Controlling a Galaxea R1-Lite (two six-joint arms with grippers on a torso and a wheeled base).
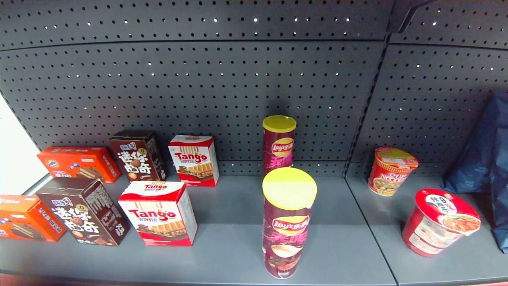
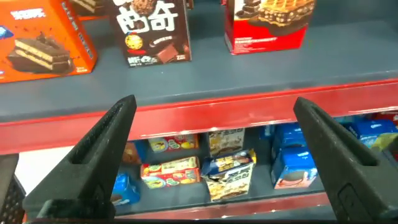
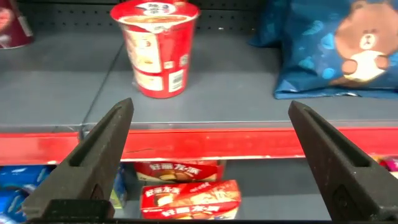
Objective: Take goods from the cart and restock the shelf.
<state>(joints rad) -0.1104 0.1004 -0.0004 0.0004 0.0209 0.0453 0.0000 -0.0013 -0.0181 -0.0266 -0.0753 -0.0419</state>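
Left gripper (image 2: 214,104) and right gripper (image 3: 210,106) hang empty, fingers apart, just before the shelf's (image 1: 230,238) red lip (image 3: 249,143). Draw them straight back before turning to the cart, probably behind. The bare stretch between boxes (image 1: 160,212) and cans (image 1: 286,222) suits new goods; cups (image 1: 438,222) and bag (image 1: 488,151) crowd the right end.

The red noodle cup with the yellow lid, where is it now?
In the head view the red noodle cup stands on the grey shelf, right side, near the pegboard, behind the red noodle bowl and left of the blue bag.
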